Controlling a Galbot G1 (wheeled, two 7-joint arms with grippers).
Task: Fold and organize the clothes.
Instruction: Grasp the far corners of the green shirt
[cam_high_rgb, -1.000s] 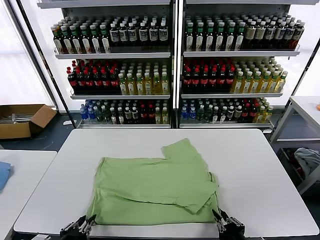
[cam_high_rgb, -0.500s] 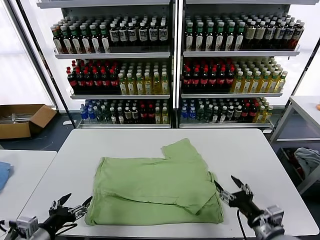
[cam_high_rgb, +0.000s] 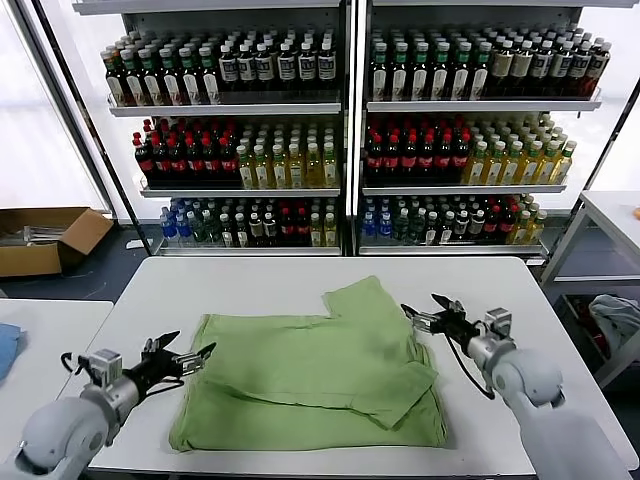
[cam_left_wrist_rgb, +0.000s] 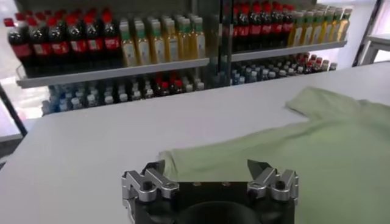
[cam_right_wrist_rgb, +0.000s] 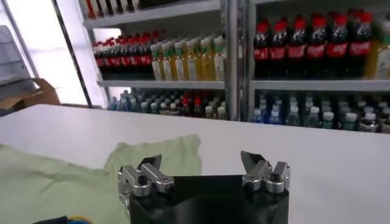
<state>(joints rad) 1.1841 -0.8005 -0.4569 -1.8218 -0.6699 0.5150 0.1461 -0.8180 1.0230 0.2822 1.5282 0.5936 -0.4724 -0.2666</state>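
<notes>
Both arms have moved since the earlier head pictures. A second ago the two claws sat at the near edge of the worktop (cam_high_rgb: 300, 285), pinched down by the near corners of the T-shirt (cam_high_rgb: 320, 375); half a second ago they had lifted off and spread apart. Now the left claw (cam_high_rgb: 187, 356) hangs beside the shirt's left edge, near its far left corner, and the right claw (cam_high_rgb: 428, 312) hangs at the shirt's right side, close to the sleeve that sticks out toward the shelves. Each claw stands wide open and holds nothing (the wrist views show both pairs of fingers spread with only bare worktop and cloth beyond them).

The light green T-shirt lies flat in the middle of the white worktop, its near part doubled over onto itself, with one sleeve pointing away toward the shelves. It lies much as it did before, though the near edge now rests free.

Behind the worktop stand shelves of bottles (cam_high_rgb: 240, 70): dark, red, yellow-green and clear drinks in rows. Most of their labels are too small to read; only the white Coca-Cola writing on the red labels can be made out, in the right wrist view. A cardboard box (cam_high_rgb: 45, 240) sits on the floor to the left.
</notes>
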